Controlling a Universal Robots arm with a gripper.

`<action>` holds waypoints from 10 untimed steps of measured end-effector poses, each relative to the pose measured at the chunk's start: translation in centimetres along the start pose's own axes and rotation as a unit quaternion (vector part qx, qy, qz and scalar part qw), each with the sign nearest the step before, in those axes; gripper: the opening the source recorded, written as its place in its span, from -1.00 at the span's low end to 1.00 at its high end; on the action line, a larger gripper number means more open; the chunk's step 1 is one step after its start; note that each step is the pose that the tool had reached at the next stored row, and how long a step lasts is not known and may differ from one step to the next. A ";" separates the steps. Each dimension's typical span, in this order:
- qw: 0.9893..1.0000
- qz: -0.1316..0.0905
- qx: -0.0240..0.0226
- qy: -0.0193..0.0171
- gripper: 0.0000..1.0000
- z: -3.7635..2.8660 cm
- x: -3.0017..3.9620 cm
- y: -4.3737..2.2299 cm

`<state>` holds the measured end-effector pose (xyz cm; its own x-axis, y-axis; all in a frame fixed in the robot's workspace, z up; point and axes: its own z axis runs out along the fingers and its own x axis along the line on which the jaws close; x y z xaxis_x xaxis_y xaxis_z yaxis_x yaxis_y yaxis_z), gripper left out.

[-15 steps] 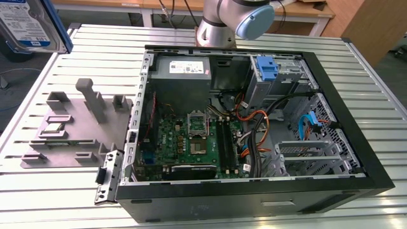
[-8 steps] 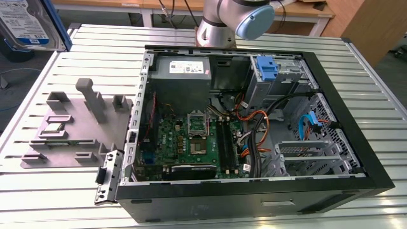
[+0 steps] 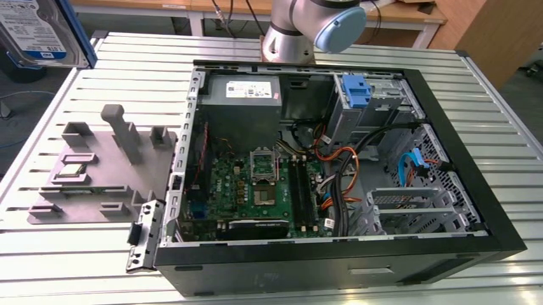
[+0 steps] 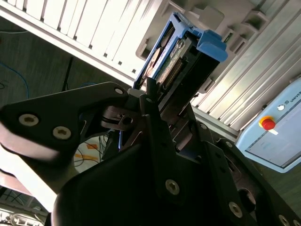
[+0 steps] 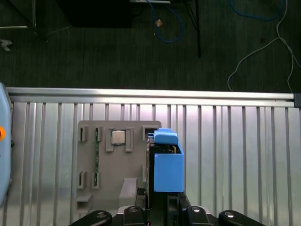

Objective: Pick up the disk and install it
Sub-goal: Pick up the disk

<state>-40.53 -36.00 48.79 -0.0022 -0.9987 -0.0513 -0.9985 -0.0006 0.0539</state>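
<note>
The disk (image 3: pixel 34 32) is a silver hard drive with a blue-and-white label and blue side rails. It hangs in the air at the exterior view's far upper left, off the table's corner. In the second wrist view my gripper (image 4: pixel 155 99) is shut on the disk (image 4: pixel 181 56), whose connector edge and blue rail point away from the fingers. In the first wrist view the disk (image 5: pixel 167 165) shows edge-on in my gripper (image 5: pixel 157 207), above the grey fixture plate (image 5: pixel 113 165).
An open computer case (image 3: pixel 475 210) lies on the slatted metal table (image 3: pixel 110 254), with a blue latch (image 3: pixel 357 92), a grey power supply (image 3: pixel 241 92) and a metal drive cage (image 3: pixel 407 206) inside. The grey fixture plate (image 3: pixel 93 171) sits at the case's left.
</note>
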 end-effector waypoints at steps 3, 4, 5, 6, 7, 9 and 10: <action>1.000 0.000 0.000 0.000 -0.30 -0.01 0.00 -0.24; 1.000 0.000 0.000 0.000 -0.30 -0.02 0.00 -0.35; 1.000 0.000 0.000 0.000 -0.30 -0.02 0.00 -0.46; 1.000 0.000 0.000 0.000 -0.30 -0.03 0.00 -0.58; 1.000 0.000 0.000 0.000 -0.30 -0.04 0.00 -0.70; 1.000 0.000 0.000 0.000 -0.30 -0.04 0.00 -0.93; 1.000 0.000 0.000 0.000 -0.30 -0.06 -0.01 -1.04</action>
<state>-39.49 -35.99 48.79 -0.0023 -0.9987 -0.0513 -0.9985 -0.0004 0.0539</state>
